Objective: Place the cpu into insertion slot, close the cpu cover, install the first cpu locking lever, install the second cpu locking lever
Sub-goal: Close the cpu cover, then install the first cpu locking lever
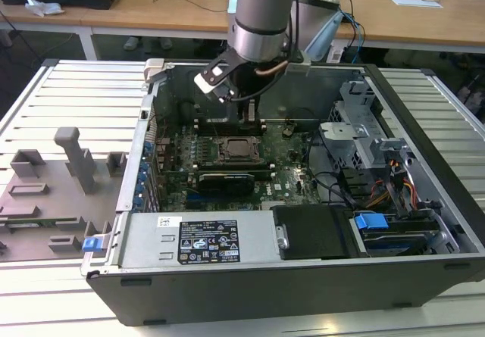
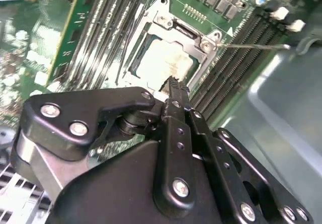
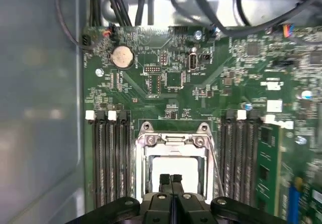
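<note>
Exterior overlooks case (image 1: 265, 295); wrist views share insertion slot (image 3: 142, 166) (image 2: 136, 58).

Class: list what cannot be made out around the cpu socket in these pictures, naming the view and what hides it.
- First wrist view: the edge of the cpu and cpu cover beneath the gripper, hidden by it.
- Second wrist view: one side of the cpu cover, behind the shut jaws.
- Exterior view: whether the cpu cover lies fully shut on the insertion slot; too small.
</note>
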Controlling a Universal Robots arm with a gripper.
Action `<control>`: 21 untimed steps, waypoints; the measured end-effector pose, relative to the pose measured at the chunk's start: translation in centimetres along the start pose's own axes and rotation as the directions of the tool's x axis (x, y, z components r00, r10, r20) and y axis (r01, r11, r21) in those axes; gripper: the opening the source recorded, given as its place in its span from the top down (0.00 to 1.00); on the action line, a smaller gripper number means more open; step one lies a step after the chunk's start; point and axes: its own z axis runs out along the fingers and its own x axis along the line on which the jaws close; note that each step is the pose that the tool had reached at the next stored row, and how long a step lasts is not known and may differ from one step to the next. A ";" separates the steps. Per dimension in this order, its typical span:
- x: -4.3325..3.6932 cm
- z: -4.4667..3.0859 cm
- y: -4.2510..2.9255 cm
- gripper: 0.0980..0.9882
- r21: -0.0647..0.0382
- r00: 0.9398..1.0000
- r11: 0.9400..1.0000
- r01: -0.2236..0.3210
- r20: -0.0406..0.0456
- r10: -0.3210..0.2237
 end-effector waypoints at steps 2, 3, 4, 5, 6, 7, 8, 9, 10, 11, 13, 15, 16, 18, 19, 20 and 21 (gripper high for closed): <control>0.04 -1.02 -0.05 0.99 0.000 1.000 1.000 0.000 0.003 0.000; 0.10 -2.50 -0.12 0.99 0.000 1.000 1.000 -0.001 0.006 0.001; 0.14 -3.47 -0.17 0.99 0.000 1.000 1.000 -0.001 0.007 0.001; 0.15 -3.47 -0.17 0.99 0.000 1.000 1.000 -0.001 0.007 0.001; 0.15 -3.48 -0.17 0.99 0.000 1.000 1.000 -0.001 0.007 0.001; 0.14 -3.48 -0.17 0.99 0.000 1.000 1.000 -0.001 0.007 0.001; 0.14 -3.49 -0.17 0.99 0.000 1.000 1.000 -0.001 0.007 0.001; 0.14 -3.49 -0.17 0.99 0.000 1.000 1.000 -0.001 0.007 0.001; 0.14 -3.49 -0.17 0.99 0.000 1.000 1.000 -0.001 0.007 0.001; 0.14 -3.49 -0.17 0.99 0.000 1.000 1.000 -0.001 0.007 0.001; 0.14 -3.49 -0.17 0.99 0.000 1.000 1.000 -0.001 0.007 0.001; 0.14 -3.50 -0.17 0.99 0.000 1.000 1.000 -0.001 0.007 0.001; 0.14 -3.50 -0.17 0.99 0.000 1.000 1.000 -0.001 0.007 0.001; 0.14 -3.51 -0.17 0.99 0.000 1.000 1.000 0.005 0.007 -0.005; 0.14 -3.51 -0.17 0.99 0.001 0.999 1.000 0.031 0.009 -0.031; 0.14 -3.51 -0.17 0.99 0.003 0.998 0.998 0.062 0.010 -0.062; 0.14 -3.50 -0.17 0.99 0.004 0.995 0.995 0.101 0.012 -0.101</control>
